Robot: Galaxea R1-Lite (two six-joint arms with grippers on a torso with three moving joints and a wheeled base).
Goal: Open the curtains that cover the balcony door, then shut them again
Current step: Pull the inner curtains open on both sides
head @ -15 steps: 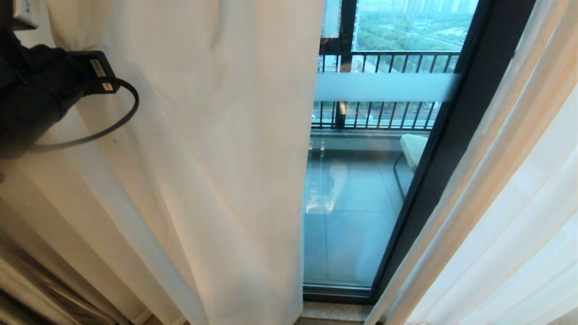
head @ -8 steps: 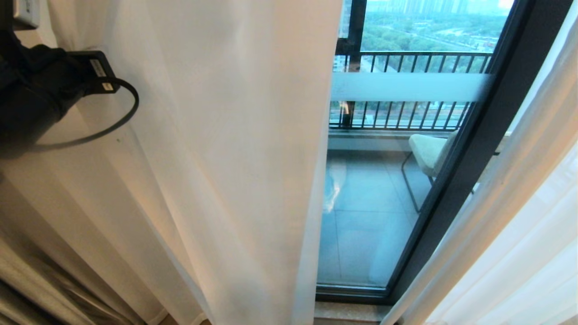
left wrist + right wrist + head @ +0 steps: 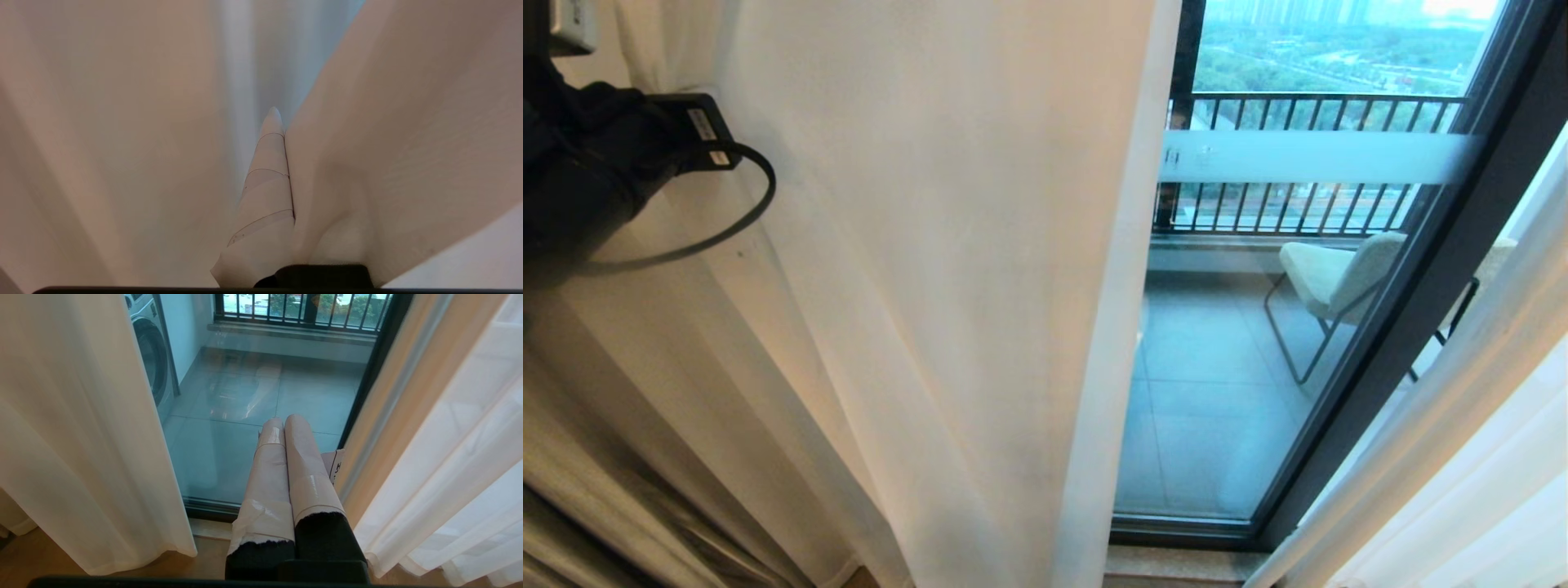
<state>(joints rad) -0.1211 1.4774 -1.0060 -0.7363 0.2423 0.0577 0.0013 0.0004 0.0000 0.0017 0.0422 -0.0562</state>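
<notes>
While the left claw [image 3: 282,134] grips a fold of the curtains [image 3: 947,286], a gap exposes the balcony door [image 3: 1241,392]. Right claw [image 3: 284,424] clenched, empty; closing remains, by the look of it.

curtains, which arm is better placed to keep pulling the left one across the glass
Left. The left gripper is shut on a fold of the sheer white left curtain panel. The right gripper hangs shut and empty before the glass balcony door, touching neither panel.
</notes>
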